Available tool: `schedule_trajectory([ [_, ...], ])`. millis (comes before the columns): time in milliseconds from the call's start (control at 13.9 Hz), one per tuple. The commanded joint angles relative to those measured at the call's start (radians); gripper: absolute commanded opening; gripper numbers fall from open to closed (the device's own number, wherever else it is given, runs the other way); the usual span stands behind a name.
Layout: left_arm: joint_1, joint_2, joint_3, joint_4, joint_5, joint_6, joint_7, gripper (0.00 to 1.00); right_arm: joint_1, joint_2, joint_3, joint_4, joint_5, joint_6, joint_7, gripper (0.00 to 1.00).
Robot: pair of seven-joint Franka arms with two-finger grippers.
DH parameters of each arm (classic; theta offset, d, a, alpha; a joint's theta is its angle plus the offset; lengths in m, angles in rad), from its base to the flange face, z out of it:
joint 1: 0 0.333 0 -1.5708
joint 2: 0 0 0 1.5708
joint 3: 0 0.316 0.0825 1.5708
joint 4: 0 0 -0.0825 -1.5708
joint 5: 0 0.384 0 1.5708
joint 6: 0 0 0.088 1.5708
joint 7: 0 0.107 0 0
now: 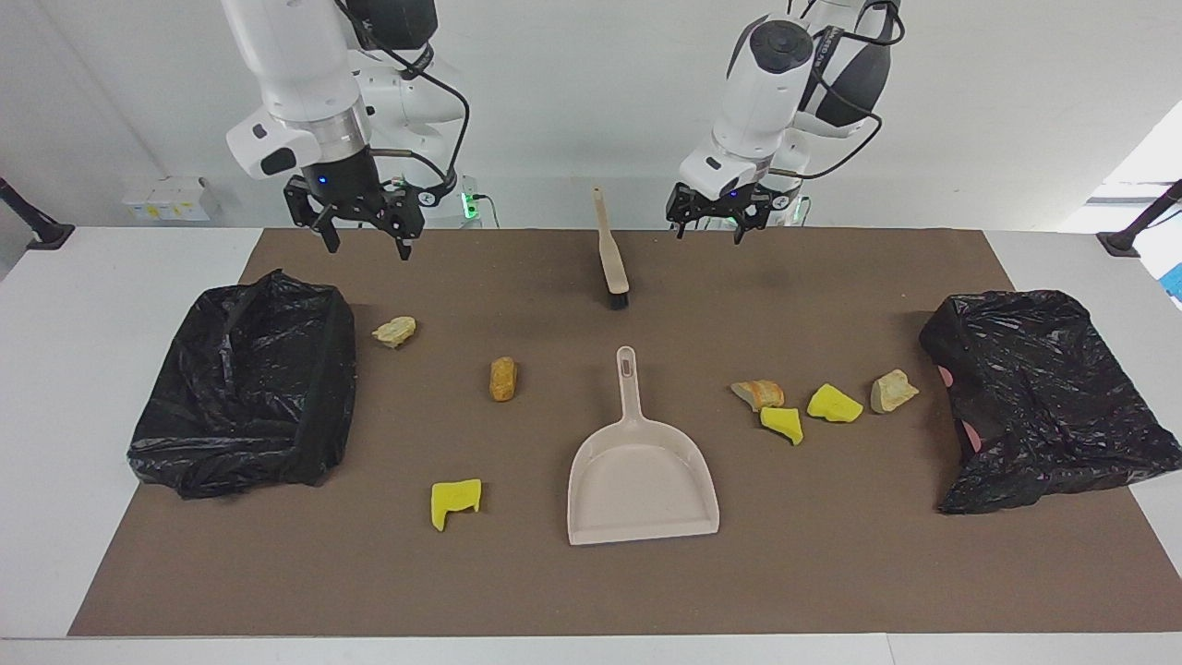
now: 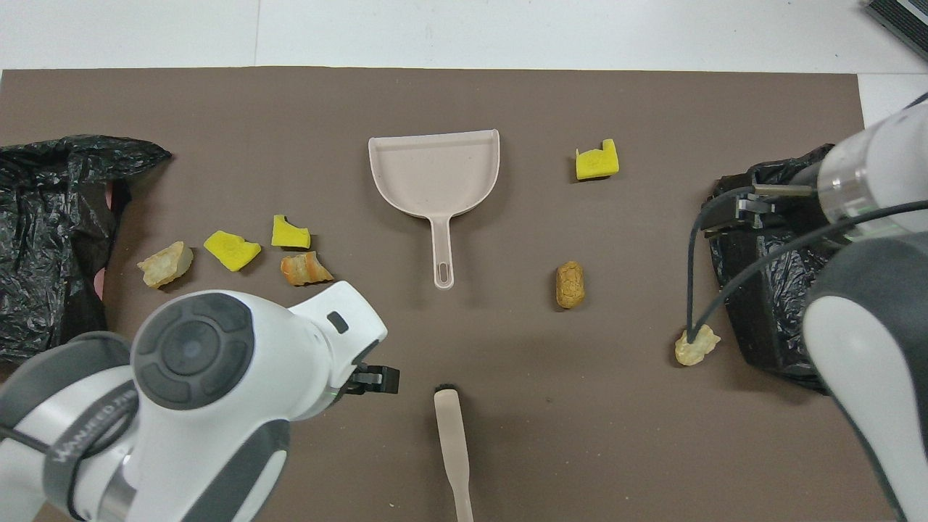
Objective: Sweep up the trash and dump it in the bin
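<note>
Brown mat [image 1: 831, 573] covers the white table [image 1: 55, 369]; a dustpan [image 1: 642, 480], brush [image 1: 611, 259] and scraps [image 1: 503, 379] lie between two black bins [image 1: 245, 388]. Both grippers, left [image 1: 709, 217] and right [image 1: 365, 226], hover spread wide.

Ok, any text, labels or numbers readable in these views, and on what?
Left arm's grey band: printed lettering, too blurred to quote.
White boxes by the wall: yellow labels, too small to read.
Nothing else shows any text.
</note>
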Motion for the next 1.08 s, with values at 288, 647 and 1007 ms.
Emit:
schedule_trajectory([
  [288,-0.301,-0.021,0.017,-0.278,-0.014,0.327,-0.334,1.00,0.138,0.293,0.000,0.176,-0.001,0.137,0.143,1.00],
  [647,-0.467,-0.005,0.017,-0.372,-0.078,0.453,-0.420,1.00,0.198,0.406,-0.003,0.184,-0.002,0.261,0.180,1.00],
  [1007,-0.533,0.018,0.017,-0.404,-0.093,0.499,-0.472,1.00,0.292,0.496,-0.008,0.187,-0.016,0.349,0.219,1.00],
])
